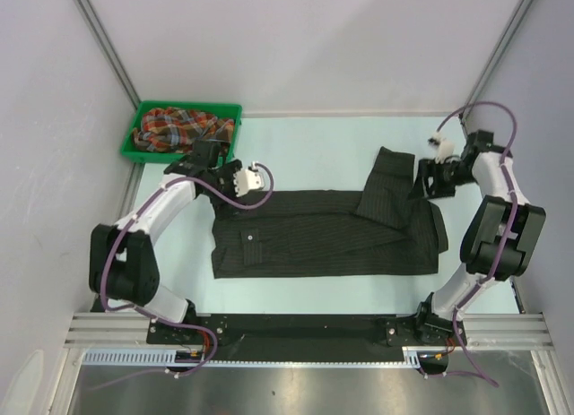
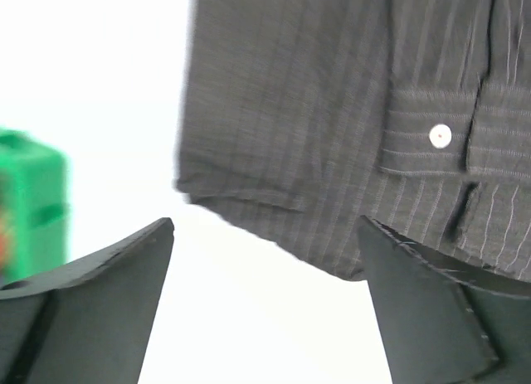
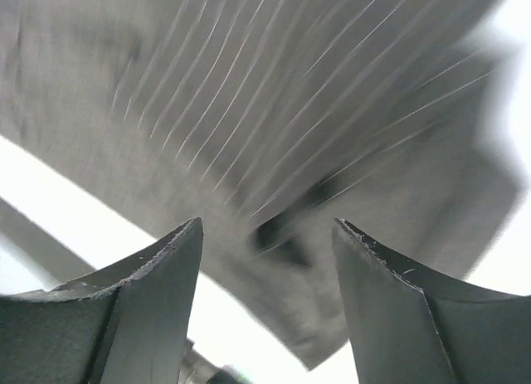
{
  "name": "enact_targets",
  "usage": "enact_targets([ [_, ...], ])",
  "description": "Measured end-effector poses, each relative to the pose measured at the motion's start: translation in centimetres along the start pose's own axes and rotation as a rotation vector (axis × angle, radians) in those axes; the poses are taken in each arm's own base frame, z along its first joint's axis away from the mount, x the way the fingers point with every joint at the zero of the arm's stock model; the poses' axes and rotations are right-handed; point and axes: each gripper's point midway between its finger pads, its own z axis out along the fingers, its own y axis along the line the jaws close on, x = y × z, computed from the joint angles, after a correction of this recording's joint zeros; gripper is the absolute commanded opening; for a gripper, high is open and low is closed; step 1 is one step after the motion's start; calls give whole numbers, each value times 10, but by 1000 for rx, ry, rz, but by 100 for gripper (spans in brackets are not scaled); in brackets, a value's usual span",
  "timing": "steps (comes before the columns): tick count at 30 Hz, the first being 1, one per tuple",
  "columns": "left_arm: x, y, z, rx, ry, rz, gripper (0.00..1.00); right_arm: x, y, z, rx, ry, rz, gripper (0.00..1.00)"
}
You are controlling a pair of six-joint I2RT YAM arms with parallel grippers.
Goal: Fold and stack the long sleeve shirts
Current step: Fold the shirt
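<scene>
**Mid-fold on the table:** A black shirt (image 1: pixel 323 240) with pale pinstripes lies flat across the middle of the table (image 1: pixel 305 151). It is part-folded into a long band, with 1 sleeve doubled back and angled toward the far right. The left gripper (image 1: pixel 213 167) hovers over the shirt's far-left corner, jaws spread wide and holding nothing. The right gripper (image 1: pixel 430 177), also spread and empty, sits at the far-right end by the sleeve. A plaid shirt (image 1: pixel 175 128) lies crumpled in the green bin (image 1: pixel 188 105) at the far left.

The black cloth looks light, thin and limp, likely to sag and slide on itself. Pinching 2 corners of 1 edge, through all layers, seems the surest hold. The pale tabletop appears smooth. Grey walls (image 1: pixel 296 38) close it in on 3 sides, and a metal rail (image 1: pixel 305 325) runs along the near edge.
</scene>
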Motion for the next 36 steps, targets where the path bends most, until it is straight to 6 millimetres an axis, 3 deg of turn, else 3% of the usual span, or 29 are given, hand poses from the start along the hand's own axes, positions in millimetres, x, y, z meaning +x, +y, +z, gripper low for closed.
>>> enact_targets([
  [5,-43,22,-38,-108,-148,-43,99,-96,-46,-19,121,-192,-39,70],
  [8,-62,30,-49,-133,-218,-73,100,-137,-67,-4,158,-245,-48,68],
  [12,-72,29,-54,-129,-269,-114,99,-168,-89,39,174,-241,-42,67],
  [15,-78,27,-56,-119,-292,-141,99,-168,-100,72,180,-212,-7,67],
  [18,-81,28,-58,-116,-304,-159,99,-160,-108,90,191,-180,33,64],
  [28,-95,23,-58,-97,-330,-148,99,-162,-119,93,222,-208,79,62],
  [33,-104,22,-61,-96,-342,-131,99,-155,-121,98,212,-198,103,45],
  [34,-105,23,-61,-98,-344,-131,99,-155,-120,99,204,-199,107,30],
  [36,-106,24,-62,-100,-346,-136,99,-156,-116,100,179,-204,113,10],
])
